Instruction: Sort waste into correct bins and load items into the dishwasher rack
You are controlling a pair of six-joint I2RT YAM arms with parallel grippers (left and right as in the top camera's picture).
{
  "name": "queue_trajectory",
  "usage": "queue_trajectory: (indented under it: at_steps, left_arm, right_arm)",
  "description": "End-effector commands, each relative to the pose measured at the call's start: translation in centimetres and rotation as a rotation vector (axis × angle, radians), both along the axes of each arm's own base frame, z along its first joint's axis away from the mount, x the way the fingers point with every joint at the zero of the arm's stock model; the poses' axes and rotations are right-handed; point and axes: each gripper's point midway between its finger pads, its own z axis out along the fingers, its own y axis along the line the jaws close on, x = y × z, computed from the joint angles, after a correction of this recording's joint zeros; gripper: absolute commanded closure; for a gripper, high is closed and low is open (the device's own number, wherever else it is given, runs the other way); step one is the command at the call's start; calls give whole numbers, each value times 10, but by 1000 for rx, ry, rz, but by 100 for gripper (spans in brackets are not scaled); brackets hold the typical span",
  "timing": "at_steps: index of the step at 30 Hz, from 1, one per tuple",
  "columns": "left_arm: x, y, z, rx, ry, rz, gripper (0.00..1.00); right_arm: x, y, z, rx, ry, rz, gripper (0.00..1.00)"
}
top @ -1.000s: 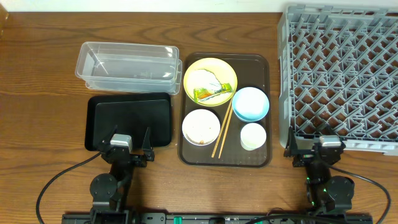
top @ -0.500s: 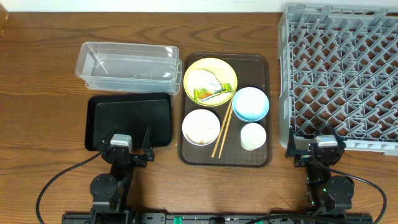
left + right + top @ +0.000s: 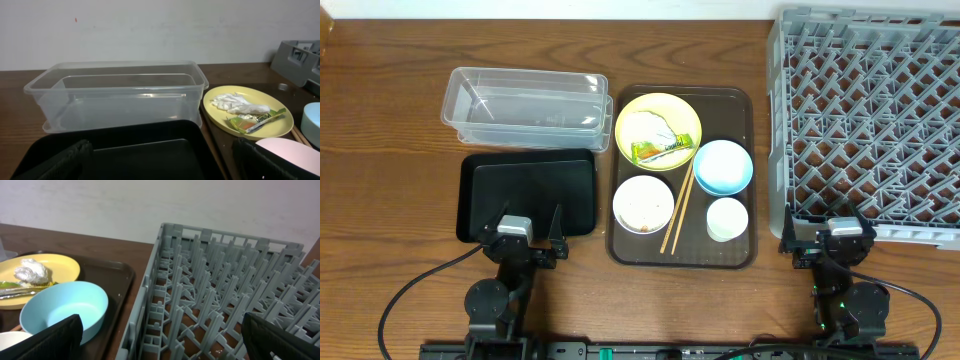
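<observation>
— Judging the snack wrapper [image 3: 660, 151] first: where was it, and how would it handle?
— It lay on the yellow plate [image 3: 661, 103], against the crumpled white tissue. Light, crinkly and slippery, I reckoned, so I'd pinch a raised fold. Its print was too small to read. My left pincer [image 3: 530, 220] and right pincer [image 3: 825, 222] stood released, empty.

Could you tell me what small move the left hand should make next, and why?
Probably reach the open left hand forward and right toward the green wrapper on the yellow plate: it holds nothing, and the wrapper lies close to the clear tub.
</observation>
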Motion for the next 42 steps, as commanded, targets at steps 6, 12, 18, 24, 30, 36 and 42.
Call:
queue_trajectory:
  at_steps: [6,12,18,24,30,36,42]
  left_arm:
    - [-1,-1,-16,14,49,-8,9]
    - [-1,-1,-16,14,49,-8,9]
    - [-1,-1,-16,14,49,-8,9]
    - [-1,-1,-16,14,49,-8,9]
    - [-1,-1,-16,14,49,-8,9]
    - [-1,-1,-16,13,49,-8,9]
    - [-1,-1,-17,-121,74,10,9]
  right_arm:
    - [0,1,-3,-15,6,0,1]
    - [0,1,-3,-15,6,-1,1]
    - [0,1,-3,-15,7,0,1]
    - [0,1,-3,-15,6,0,1]
    - [0,1,-3,-15,6,-1,1]
    - [0,1,1,29,-7,-3,1]
    - [-1,0,0,126,14,-13,1]
